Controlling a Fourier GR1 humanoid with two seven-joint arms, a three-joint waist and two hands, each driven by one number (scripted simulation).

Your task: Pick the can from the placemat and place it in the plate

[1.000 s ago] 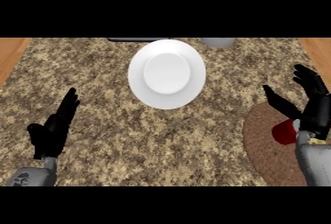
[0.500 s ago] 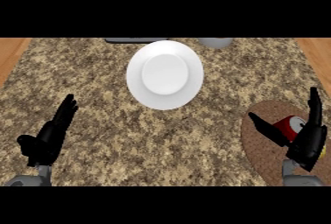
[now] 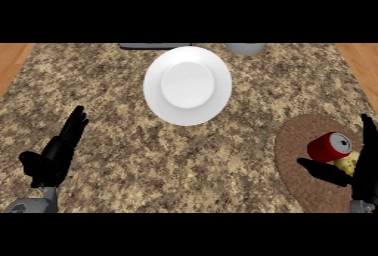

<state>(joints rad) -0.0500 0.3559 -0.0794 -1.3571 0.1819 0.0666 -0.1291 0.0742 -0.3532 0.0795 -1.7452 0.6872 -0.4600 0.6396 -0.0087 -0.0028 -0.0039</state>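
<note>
We see one red can (image 3: 329,147) standing upright on the round brown placemat (image 3: 295,165) at the lower right, its silver end facing up. Our right hand (image 3: 362,170) sits open just beside it, thumb stretched left below the can. One smooth white plate (image 3: 187,85) rests upper centre on the speckled granite counter (image 3: 221,165), well apart. Our left hand (image 3: 55,155) rests open at lower left.
</note>
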